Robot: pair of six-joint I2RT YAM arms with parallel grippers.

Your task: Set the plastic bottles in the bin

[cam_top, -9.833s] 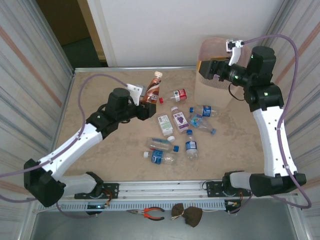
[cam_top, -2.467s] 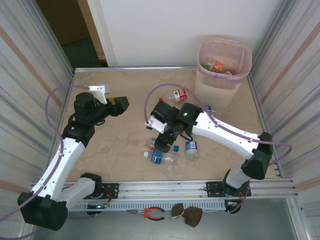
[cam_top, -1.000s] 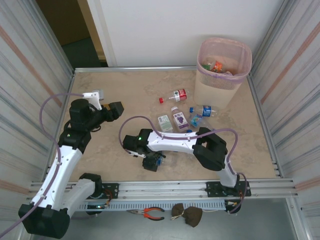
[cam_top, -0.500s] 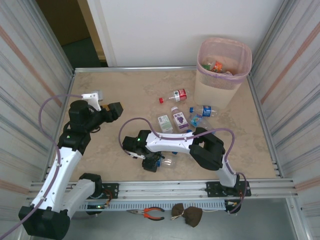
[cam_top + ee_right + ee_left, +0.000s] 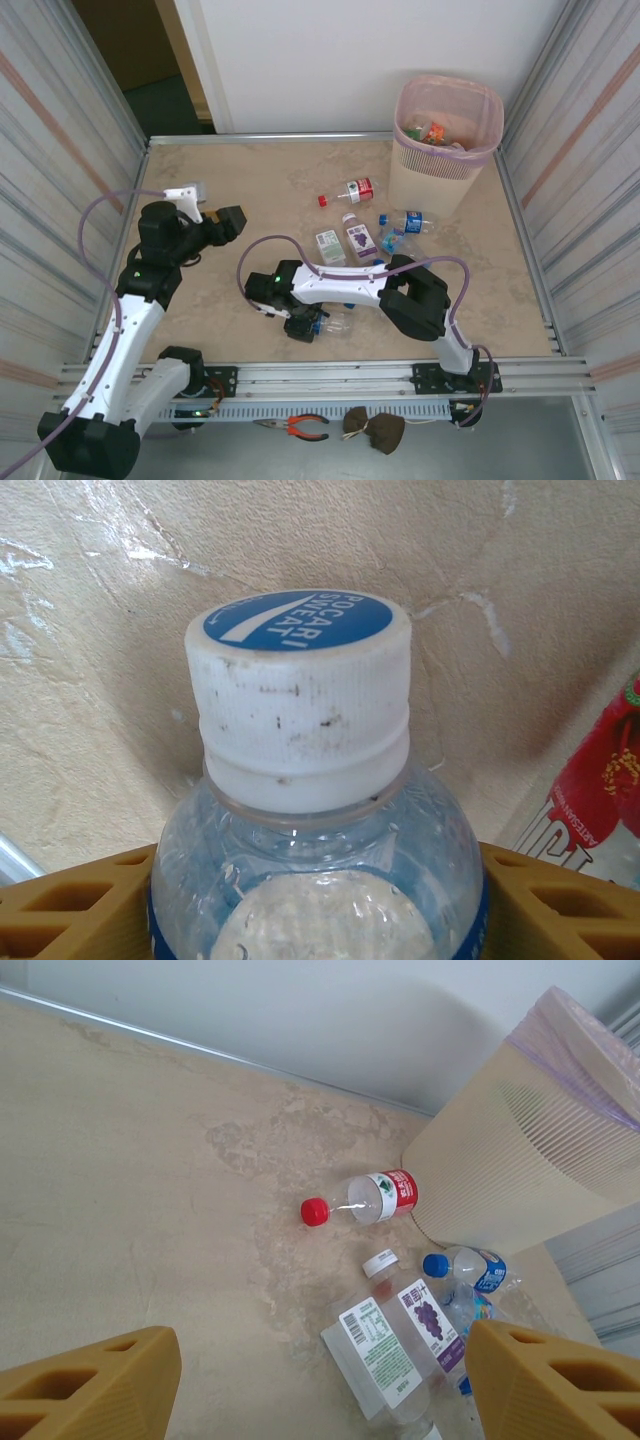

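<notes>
Right gripper is bracketing a bottle lying near the table's front edge; whether it is clamping, I cannot tell; left gripper is hanging spread, empty; bin is standing far right.

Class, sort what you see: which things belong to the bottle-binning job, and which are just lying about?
Job: red-label bottle, grape-label bottle, Pocari Sweat bottle, pink bin.
Lying about: red-handled pliers, brown bundle, both on the near ledge.
</notes>
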